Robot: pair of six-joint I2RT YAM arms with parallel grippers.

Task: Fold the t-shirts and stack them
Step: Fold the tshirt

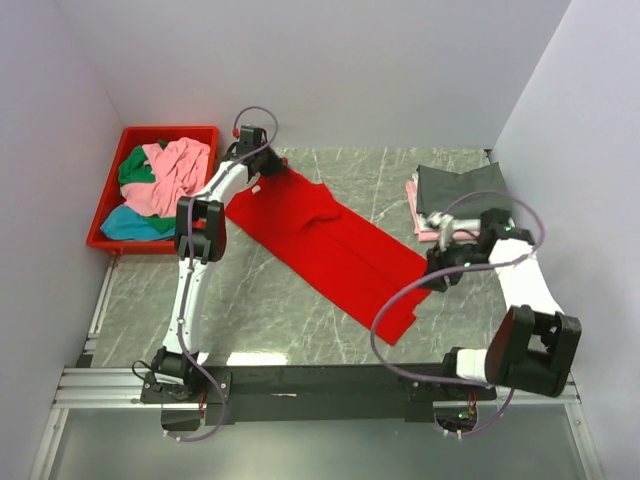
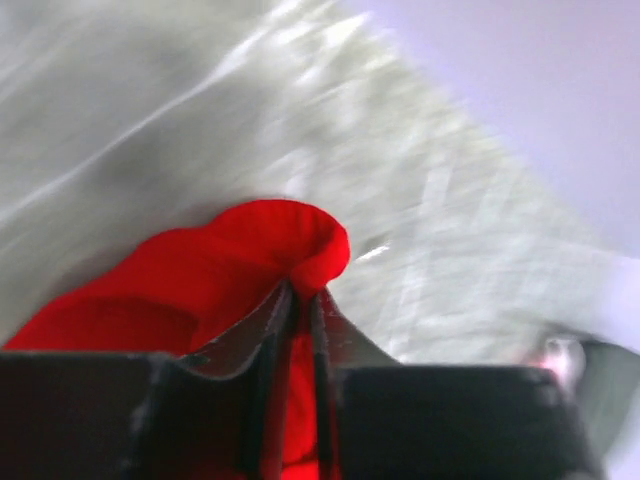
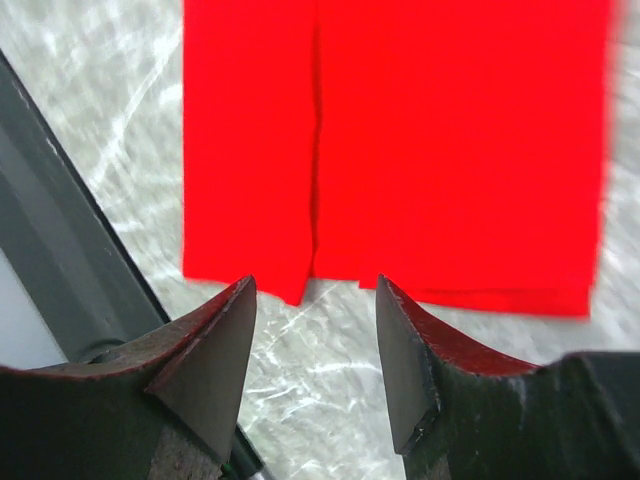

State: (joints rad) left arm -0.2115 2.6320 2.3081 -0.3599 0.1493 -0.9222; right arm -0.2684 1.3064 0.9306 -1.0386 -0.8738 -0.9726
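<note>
At the far left, the left hand (image 1: 257,176) is closed tight on a bunched fold at the far-left end of the red t-shirt (image 1: 335,245), with cloth pinched between its fingers (image 2: 272,330). From there the shirt lies flat on the desk (image 1: 260,310), its long axis running diagonally from far-left to near-right and ending at a hem close in front of the right arm. The right hand (image 3: 315,288), the nearer one to that hem, hovers just short of it with fingers partly open and holding nothing, so the edge lies straight ahead.
</note>
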